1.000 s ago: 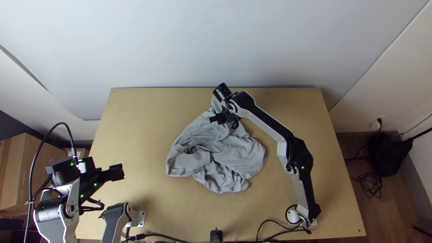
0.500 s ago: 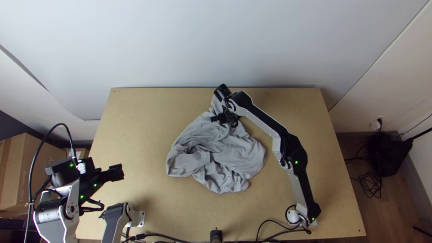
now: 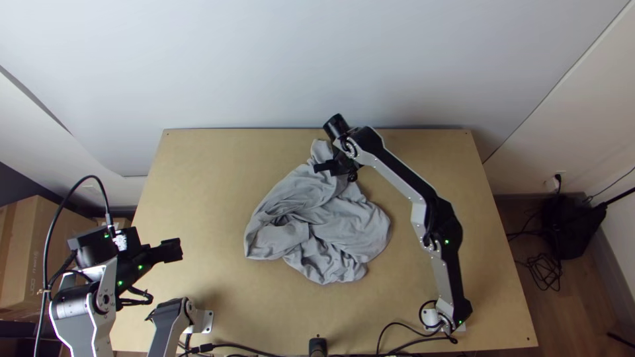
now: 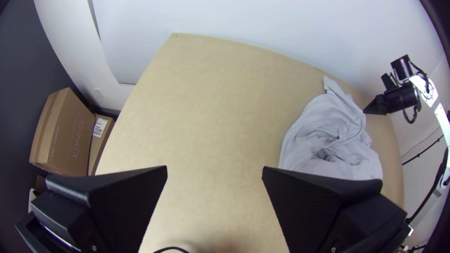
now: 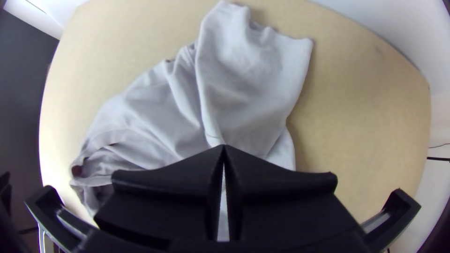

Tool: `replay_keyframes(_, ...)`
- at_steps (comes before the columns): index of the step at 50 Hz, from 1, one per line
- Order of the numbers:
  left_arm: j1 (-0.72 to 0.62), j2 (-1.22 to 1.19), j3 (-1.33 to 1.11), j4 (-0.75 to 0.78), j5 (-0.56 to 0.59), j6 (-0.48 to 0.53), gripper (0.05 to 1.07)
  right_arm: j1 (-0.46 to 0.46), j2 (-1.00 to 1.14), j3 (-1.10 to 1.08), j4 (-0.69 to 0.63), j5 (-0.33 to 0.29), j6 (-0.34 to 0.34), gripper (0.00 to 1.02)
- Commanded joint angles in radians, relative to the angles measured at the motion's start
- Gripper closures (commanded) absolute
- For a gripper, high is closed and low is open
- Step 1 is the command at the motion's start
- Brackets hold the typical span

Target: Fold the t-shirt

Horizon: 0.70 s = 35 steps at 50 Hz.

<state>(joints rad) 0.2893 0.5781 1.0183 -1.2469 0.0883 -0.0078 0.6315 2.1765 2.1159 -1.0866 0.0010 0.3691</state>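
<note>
So, right arm (image 3: 401, 178) crooked over t-shirt (image 3: 324, 225)

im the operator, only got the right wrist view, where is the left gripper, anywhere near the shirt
Observer: No. The top view puts the left gripper at the left side of the table, well apart from the bunched t-shirt.
Operator: ok is it open or shut
Observer: Open. In the left wrist view its two fingers stand wide apart, with bare table between them.
</note>
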Motion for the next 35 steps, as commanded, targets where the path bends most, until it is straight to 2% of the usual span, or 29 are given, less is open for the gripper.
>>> replay_keyframes(1, -0.009, 0.051, 0.043, 0.032, 0.027, -0.015, 0.1, -0.007, -0.123, 0.03, -0.021, -0.006, 0.01, 1.0)
replay_keyframes(9, -0.073, 0.157, 0.098, 0.073, 0.048, -0.017, 0.1, -0.006, -0.208, 0.019, -0.047, -0.006, 0.011, 1.0)
replay_keyframes(15, -0.208, 0.197, 0.111, 0.129, 0.047, -0.017, 0.1, -0.003, -0.276, 0.01, -0.101, -0.006, 0.01, 1.0)
replay_keyframes(25, -0.437, 0.276, 0.091, 0.305, 0.047, -0.043, 0.1, 0.02, -0.44, -0.06, -0.184, -0.004, 0.002, 1.0)
replay_keyframes(35, -0.616, 0.465, 0.049, 0.44, 0.048, -0.077, 0.1, 0.037, -0.624, -0.142, -0.185, 0.031, -0.032, 1.0)
